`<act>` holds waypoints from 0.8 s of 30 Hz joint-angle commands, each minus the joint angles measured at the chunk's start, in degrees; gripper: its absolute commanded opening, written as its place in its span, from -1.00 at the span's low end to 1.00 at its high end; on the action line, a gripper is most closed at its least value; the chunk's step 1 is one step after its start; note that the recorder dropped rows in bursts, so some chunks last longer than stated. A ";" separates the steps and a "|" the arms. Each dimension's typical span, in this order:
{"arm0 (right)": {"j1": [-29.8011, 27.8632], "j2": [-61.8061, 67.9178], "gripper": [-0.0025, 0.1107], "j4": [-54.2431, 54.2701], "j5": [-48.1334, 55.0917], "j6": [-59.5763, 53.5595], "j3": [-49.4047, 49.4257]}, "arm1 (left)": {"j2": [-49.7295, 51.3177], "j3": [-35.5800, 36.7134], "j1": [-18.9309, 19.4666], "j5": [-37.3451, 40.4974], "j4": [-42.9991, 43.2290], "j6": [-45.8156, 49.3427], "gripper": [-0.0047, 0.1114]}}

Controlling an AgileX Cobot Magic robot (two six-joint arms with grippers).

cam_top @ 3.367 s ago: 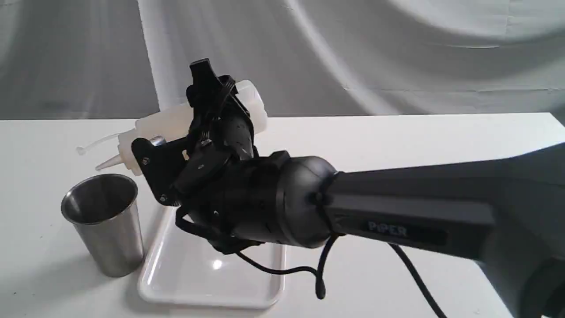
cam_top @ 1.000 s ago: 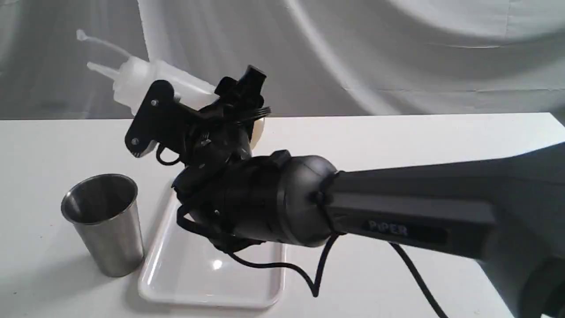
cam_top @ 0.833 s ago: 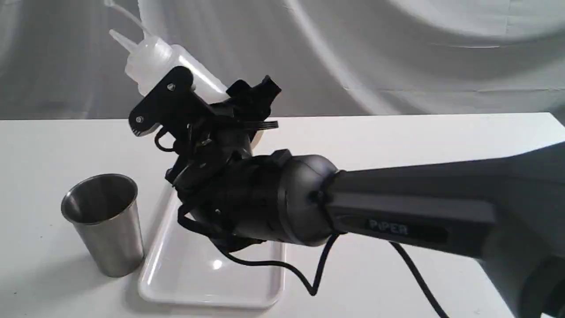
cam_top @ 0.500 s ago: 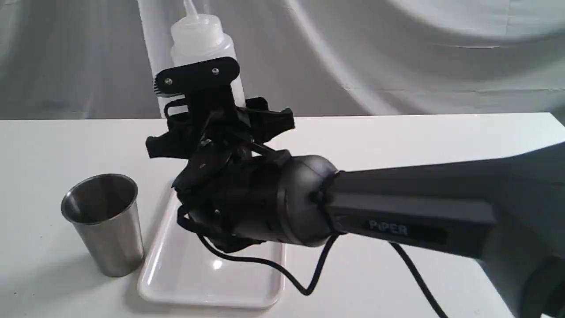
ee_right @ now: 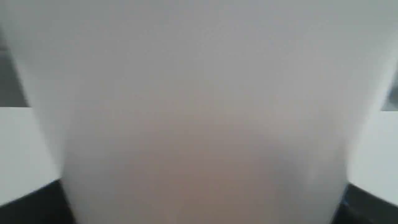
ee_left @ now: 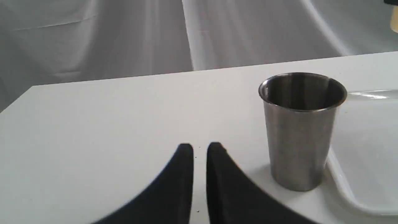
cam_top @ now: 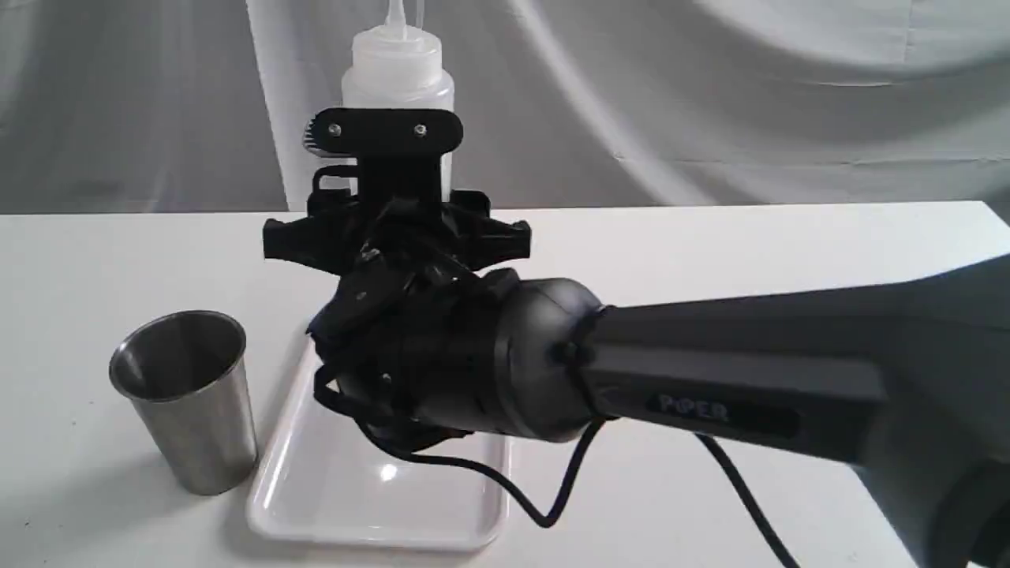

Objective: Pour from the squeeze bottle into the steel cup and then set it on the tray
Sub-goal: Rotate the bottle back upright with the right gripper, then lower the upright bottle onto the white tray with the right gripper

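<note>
Exterior view, near to far from the tray [cam_top: 379, 505]: this glossy white container lies flat on the table [cam_top: 710, 237], and nothing rests on the part of it that shows. Just beside its left long edge stands the steel cup [cam_top: 189, 402], upright, on the table and not on the tray. Its interior reads dark in the left wrist view, and no liquid can be made out in it. On the cup's side away from the tray, the left end effector [ee_left: 200, 149] has its fingers drawn together with only a slit between them, holding nothing. Over the tray's far end, the right end effector [cam_top: 387, 134] is clamped across the body of the squeeze bottle [cam_top: 398, 75], which is upright with its nozzle pointing up. The arm hides the bottle's base. The bottle is probably light, smooth and thin-walled, so it would yield under pressure. A hold on the cylindrical body below the shoulder suits it, with moderate force so that nothing is squeezed out. In the right wrist view its blurred wall shows a warm tint, which suggests some liquid, but the level cannot be read.
</note>
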 commanded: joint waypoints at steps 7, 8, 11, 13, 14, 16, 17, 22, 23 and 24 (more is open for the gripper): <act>-0.60 -0.89 -0.96 3.01 3.84 -1.96 -0.18 | -0.28 0.25 0.16 -0.45 -0.02 -0.10 -0.78; -0.60 -0.89 -0.96 3.32 2.66 -5.19 -0.18 | -0.28 0.25 0.16 -0.45 -0.02 -0.10 -0.78; -1.02 -0.89 -0.96 5.18 -0.31 -13.00 -0.18 | -0.28 0.25 0.16 -0.45 -0.02 -0.10 -0.78; -1.23 -0.89 -0.96 8.17 -2.48 -17.28 -0.44 | -0.28 0.25 0.16 -0.45 -0.02 -0.10 -0.78; -1.67 -0.89 -0.96 9.95 -3.29 -18.78 -0.54 | -0.28 0.25 0.16 -0.45 -0.02 -0.10 -0.78; -2.06 -1.03 -0.96 12.91 -4.25 -20.71 -0.54 | -0.28 0.25 0.16 -0.45 -0.02 -0.10 -0.78; -2.39 -1.24 -0.96 14.04 -5.07 -20.71 -0.68 | -0.28 0.25 0.16 -0.45 -0.02 -0.10 -0.78; -3.98 -1.37 -0.96 20.01 -9.92 -28.26 -3.18 | -0.28 0.25 0.16 -0.45 -0.02 -0.10 -0.78; -4.37 -1.37 -0.96 21.02 -11.41 -30.18 -3.83 | -0.28 0.25 0.16 -0.45 -0.02 -0.10 -0.78; -4.65 -1.37 -0.96 22.31 -12.78 -32.51 -4.48 | -0.28 0.25 0.16 -0.45 -0.02 -0.10 -0.78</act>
